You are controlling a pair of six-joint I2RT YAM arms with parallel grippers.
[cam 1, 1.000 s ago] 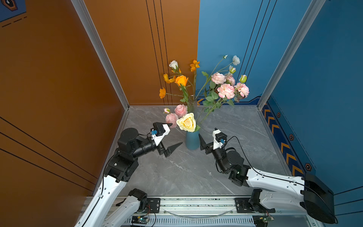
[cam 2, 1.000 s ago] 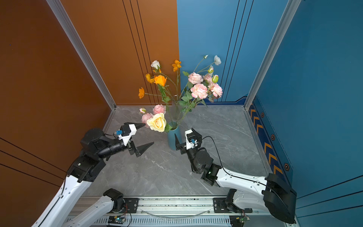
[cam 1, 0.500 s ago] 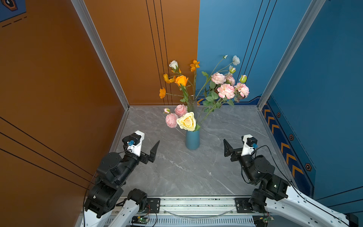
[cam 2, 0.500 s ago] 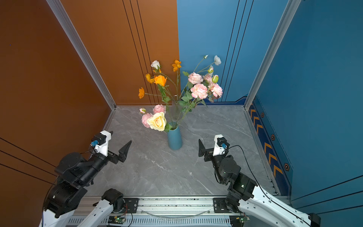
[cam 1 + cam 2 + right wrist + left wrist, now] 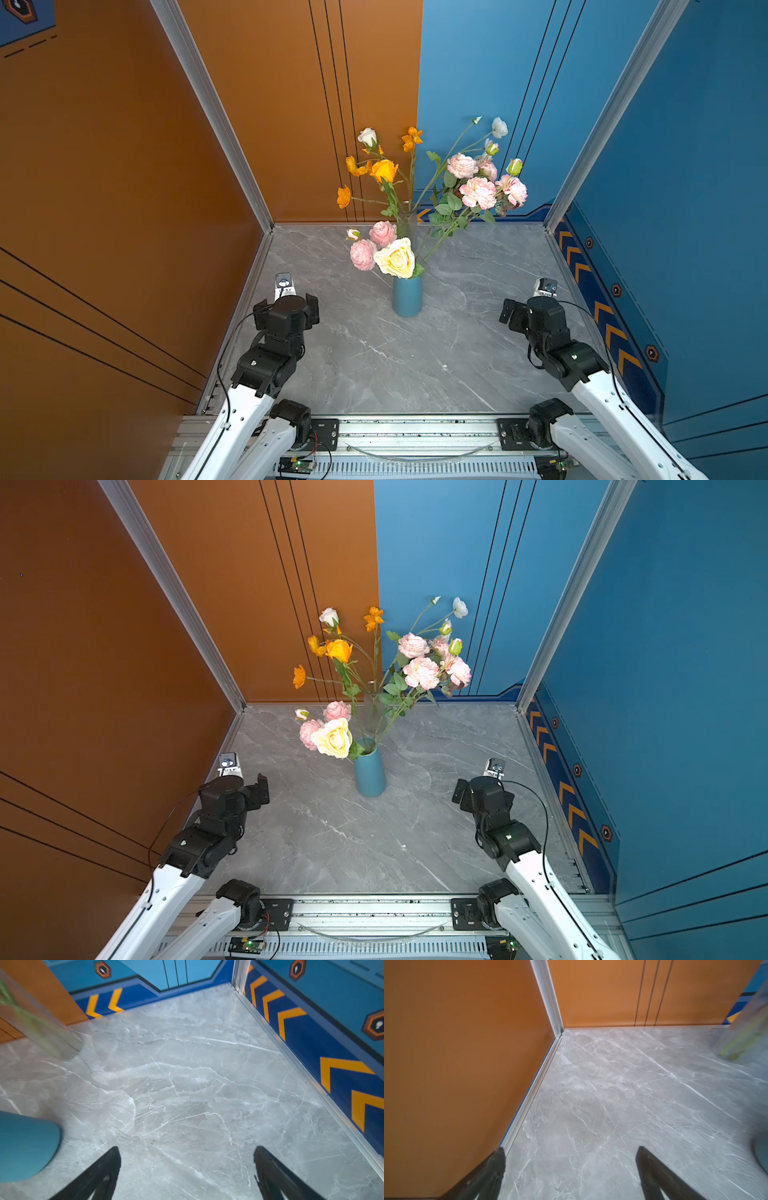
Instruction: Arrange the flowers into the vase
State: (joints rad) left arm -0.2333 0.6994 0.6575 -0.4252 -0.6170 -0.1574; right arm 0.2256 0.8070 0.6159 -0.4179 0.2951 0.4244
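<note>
**Flowers** – a mixed bunch standing upright at the middle of the grey marbled surface (image 5: 374, 365). It holds a large cream rose (image 5: 395, 257), pink blooms (image 5: 478, 192), an orange bloom (image 5: 384, 170) and a white bud (image 5: 367, 136) on thin green stems.

**Blue vase** (image 5: 407, 297) – upright, with stems entering its mouth in both top views. The cream rose and two pink blooms lean out low over its rim, toward the orange wall (image 5: 124, 187).

**Clear glass vase** (image 5: 372, 712) – just behind the blue one, toward the back wall. Blurred green stems show inside it in both wrist views. From above I cannot tell which of the taller stems goes into which vase.

**Left gripper** (image 5: 571, 1148) – near the orange wall, well apart from the vases. Its black fingers (image 5: 488, 1169) are spread wide over bare surface, with nothing between them.

**Right gripper** (image 5: 187, 1148) – on the far side of the vases, near the blue wall with orange chevrons (image 5: 340, 1076). Its fingers (image 5: 270, 1167) are likewise spread wide and empty. The blue vase's base shows at the edge of its wrist view.

No flower lies on the surface.
</note>
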